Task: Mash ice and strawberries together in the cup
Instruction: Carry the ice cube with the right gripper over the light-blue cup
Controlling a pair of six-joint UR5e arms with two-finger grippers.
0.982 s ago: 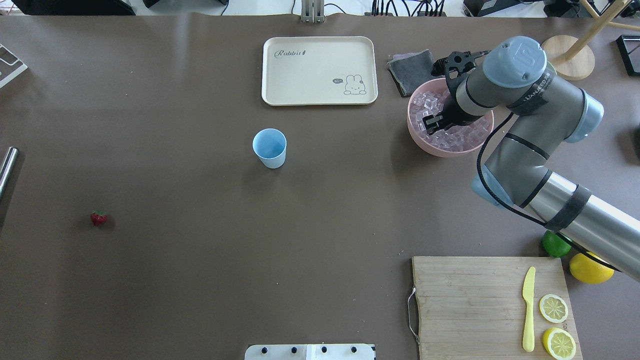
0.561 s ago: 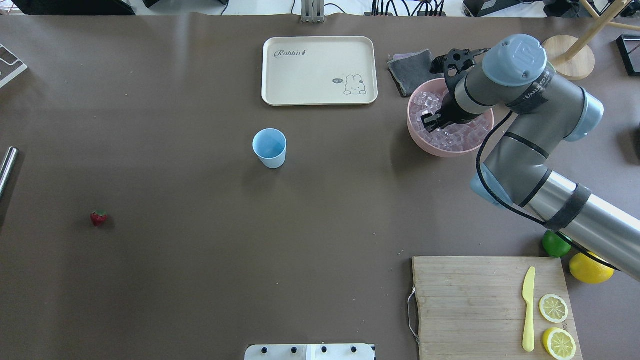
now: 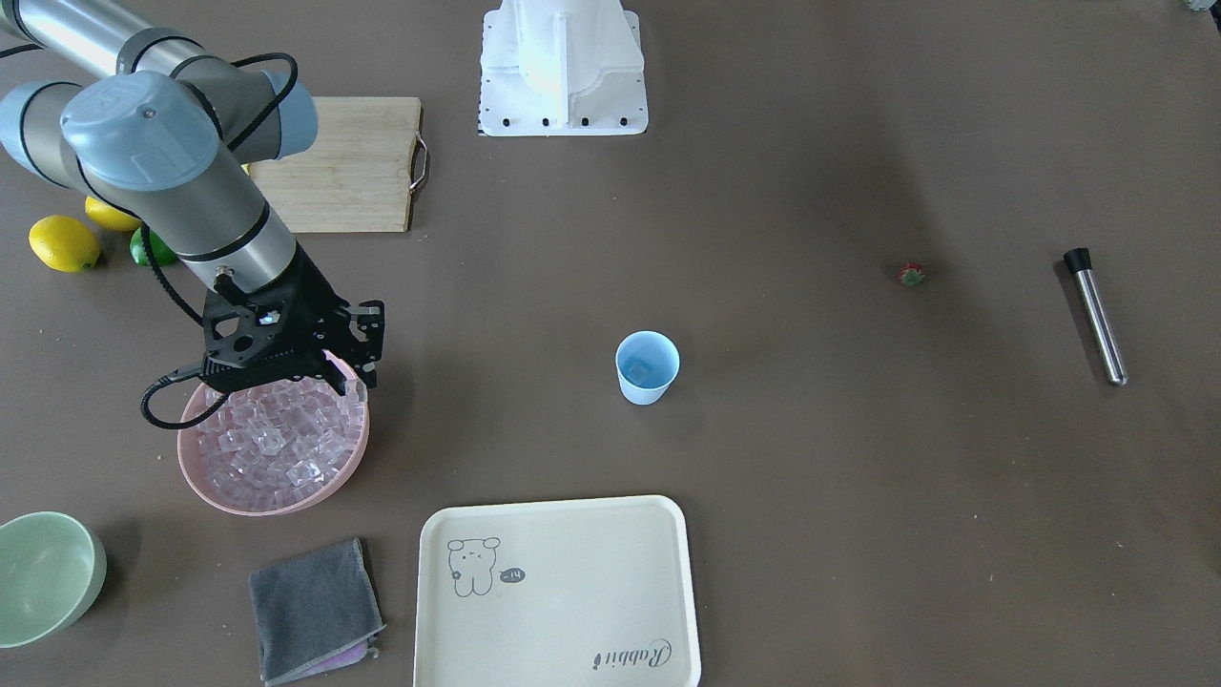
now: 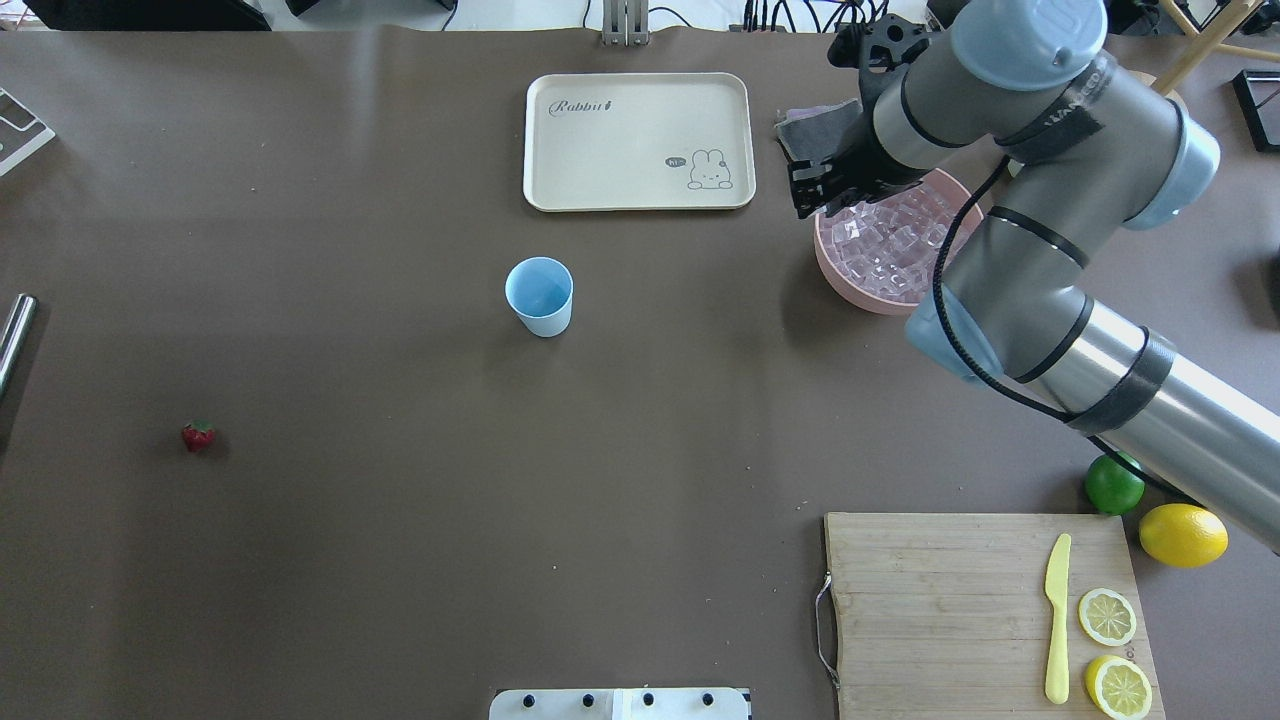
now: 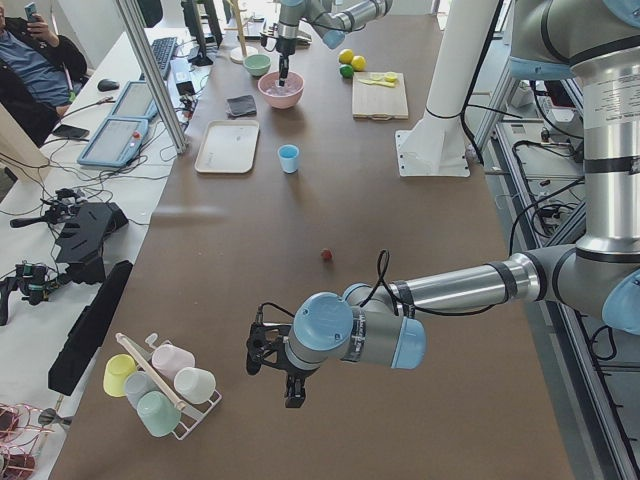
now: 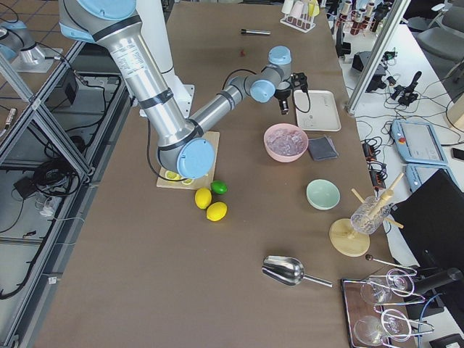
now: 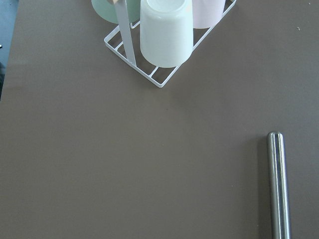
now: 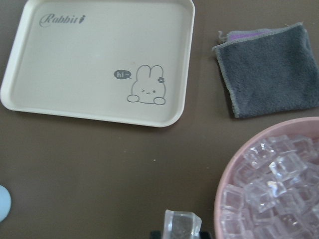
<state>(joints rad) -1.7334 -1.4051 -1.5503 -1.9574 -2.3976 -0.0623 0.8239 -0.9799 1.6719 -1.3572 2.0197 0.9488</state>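
1. Clear, glassy ice [image 4: 890, 245] fills a round pink plastic bowl [image 4: 862, 296] on the robot's right half of the brown table [image 4: 400, 500].
2. The right gripper [image 4: 805, 197] hangs over that bowl's rim on the side toward the tray. Its 2 fingers are clamped on 1 clear ice cube [image 8: 182, 225], which the wrist view shows held above the pile, beside the rim.
3. The small light-blue plastic cup [image 4: 540, 296] stands upright near the table's middle, well apart from the bowl and the right gripper. A cream rectangular tray with a rabbit drawing [image 4: 640, 140] lies near it.
4. The tiny red strawberry with a green cap [image 4: 197, 435] lies on the bare table on the robot's left half, well apart from the cup.
5. A steel rod with a black cap [image 3: 1095, 315] lies further toward the robot's left end of the table than the strawberry.
6. The left gripper [image 5: 292, 398] shows only in the side view, pointing down over the table near a white wire rack of pastel cups [image 5: 160, 385]. Whether its fingers are apart or together cannot be told.
7. A folded grey cloth [image 3: 310, 606] lies just beside the pink bowl, and a pale green bowl [image 3: 43, 577] sits near both.
8. A wooden cutting board [image 4: 950, 600] carries a yellow plastic knife [image 4: 1057, 620] and 2 lemon halves [image 4: 1107, 616].
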